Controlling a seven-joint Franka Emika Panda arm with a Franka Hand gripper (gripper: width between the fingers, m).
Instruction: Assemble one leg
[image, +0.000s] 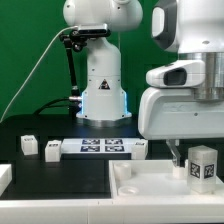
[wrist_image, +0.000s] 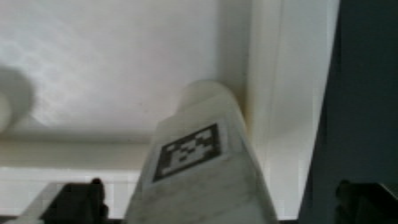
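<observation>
A white leg (image: 203, 166) with a black-and-white tag stands upright at a corner of the large white square part (image: 140, 190), at the exterior view's lower right. My gripper (image: 190, 155) hangs straight over it with its fingers down beside the leg. In the wrist view the leg (wrist_image: 199, 150) fills the space between the two dark fingertips (wrist_image: 79, 203), with a gap showing on each side. The jaws stand open around the leg and do not touch it. The square part's ribbed white surface (wrist_image: 107, 80) lies behind it.
The marker board (image: 98, 147) lies mid-table. Two more loose legs (image: 27, 145) (image: 52, 151) lie at its left end and a small white block (image: 142, 148) at its right end. The robot base (image: 103, 90) stands behind. Another white part (image: 4, 178) shows at the left edge.
</observation>
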